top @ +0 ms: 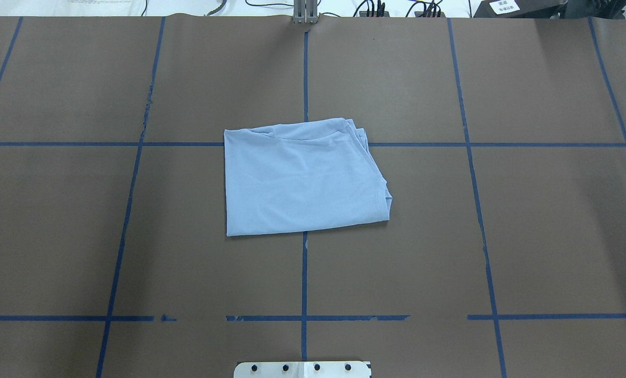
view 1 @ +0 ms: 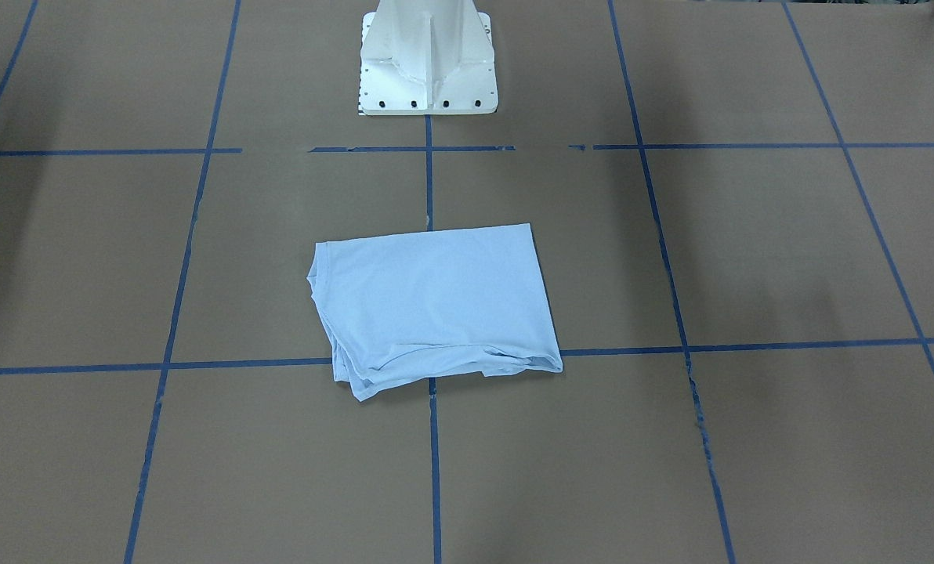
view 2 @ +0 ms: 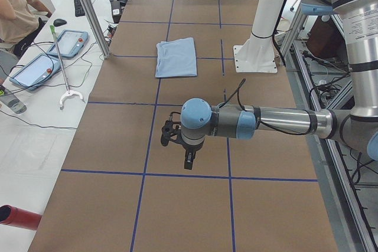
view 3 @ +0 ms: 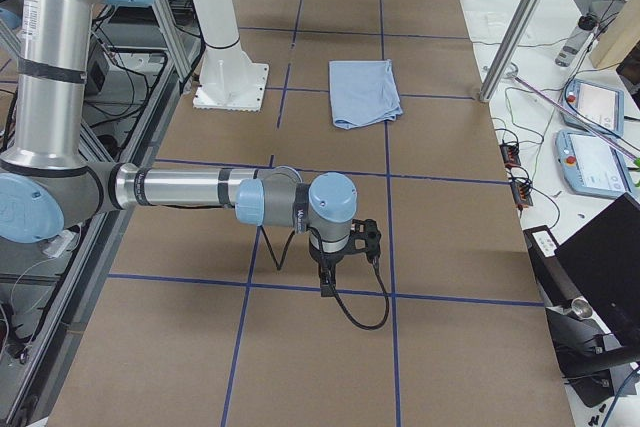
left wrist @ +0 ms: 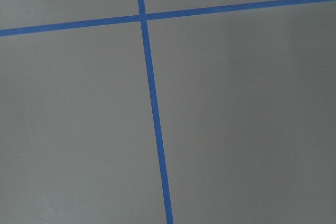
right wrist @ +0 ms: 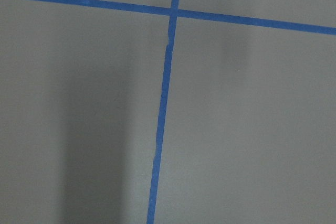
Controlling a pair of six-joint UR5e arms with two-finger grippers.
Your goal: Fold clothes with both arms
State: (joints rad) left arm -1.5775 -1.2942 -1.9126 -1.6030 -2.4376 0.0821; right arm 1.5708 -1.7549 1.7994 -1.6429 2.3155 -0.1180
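Note:
The light blue T-shirt [view 1: 436,305] lies folded into a compact rectangle in the middle of the brown table, print and collar label hidden; it also shows in the overhead view [top: 302,181] and both side views [view 2: 176,57] [view 3: 365,92]. Neither arm touches it. My left gripper [view 2: 188,160] hangs over bare table far from the shirt, toward the table's left end. My right gripper [view 3: 328,282] hangs likewise toward the right end. Both show only in the side views, so I cannot tell whether they are open or shut. Both wrist views show only table and blue tape lines.
The white pedestal base [view 1: 428,63] stands behind the shirt. Blue tape lines [top: 304,273] grid the table. Past the far edge are teach pendants [view 2: 68,42] [view 3: 590,107], aluminium posts [view 2: 88,10] and a seated operator [view 2: 15,4].

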